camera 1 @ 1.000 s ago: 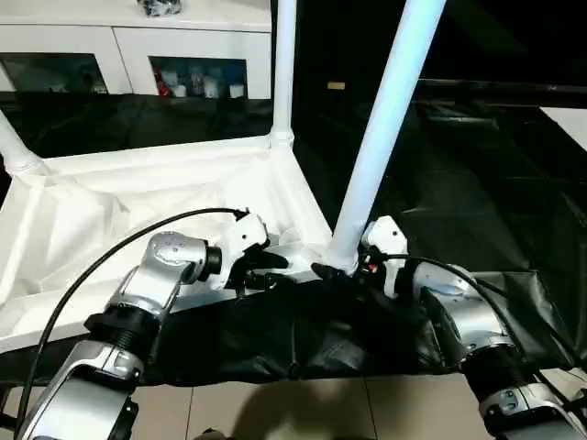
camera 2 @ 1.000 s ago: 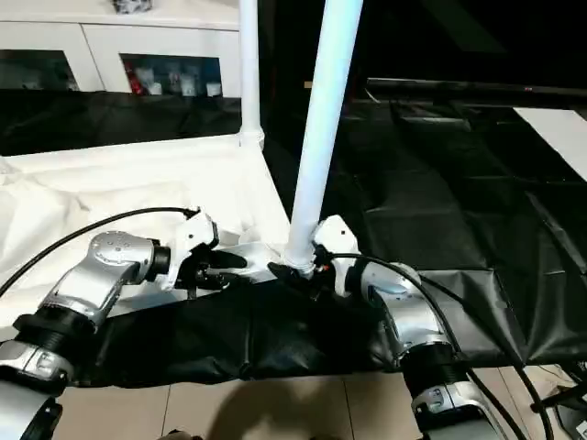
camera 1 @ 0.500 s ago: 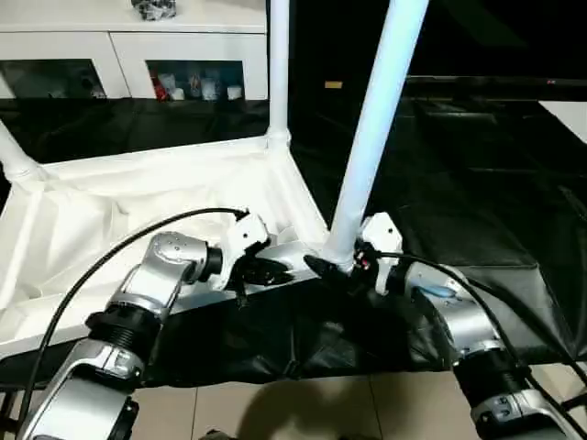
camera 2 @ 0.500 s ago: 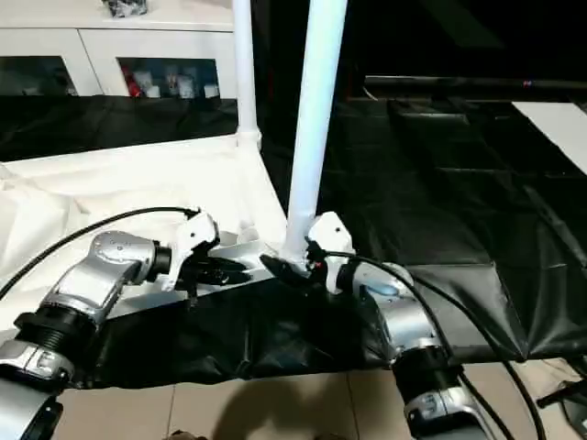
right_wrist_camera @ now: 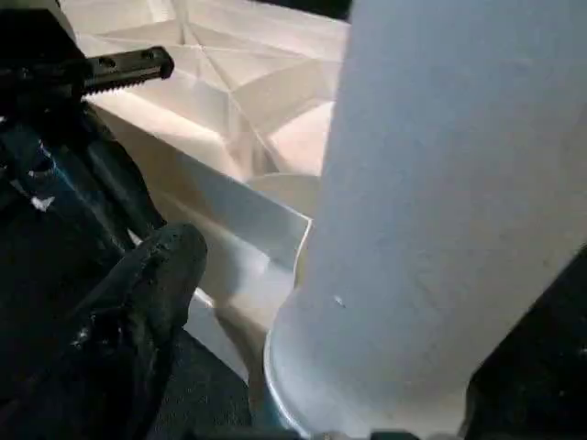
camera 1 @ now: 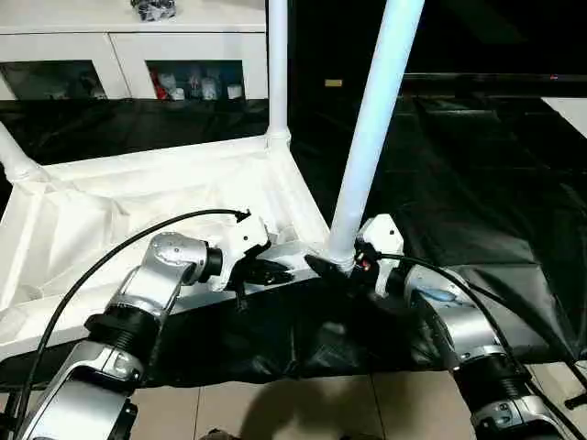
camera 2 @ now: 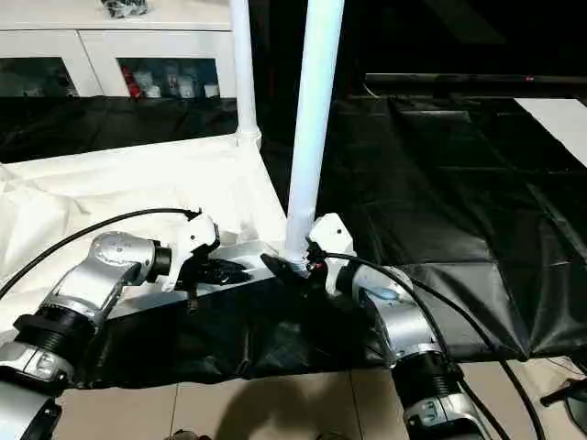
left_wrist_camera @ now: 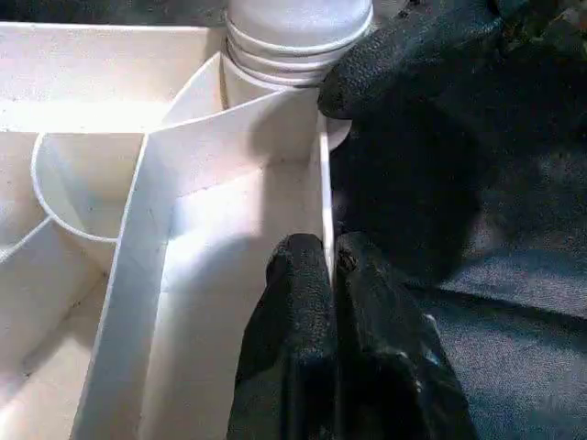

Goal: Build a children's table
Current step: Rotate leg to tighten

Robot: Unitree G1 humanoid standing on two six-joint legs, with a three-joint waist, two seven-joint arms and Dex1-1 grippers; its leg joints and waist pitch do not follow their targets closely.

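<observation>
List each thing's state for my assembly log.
children's table: upside down on the black-sheeted work table, ribs up.
near leg: leaning in its corner socket.
far leg: upright in its socket.
left gripper: shut on the tabletop's edge wall.
right gripper: open around the near leg's base.

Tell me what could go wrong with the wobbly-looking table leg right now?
The near leg leans instead of standing straight like the far leg, so it may not be fully seated in its corner socket and could jam or pop out. The left gripper pinches only the thin table rim with its fingers, so the table might slip if pushed. The right gripper stands open around the leg's base, so the leg could tip.
</observation>
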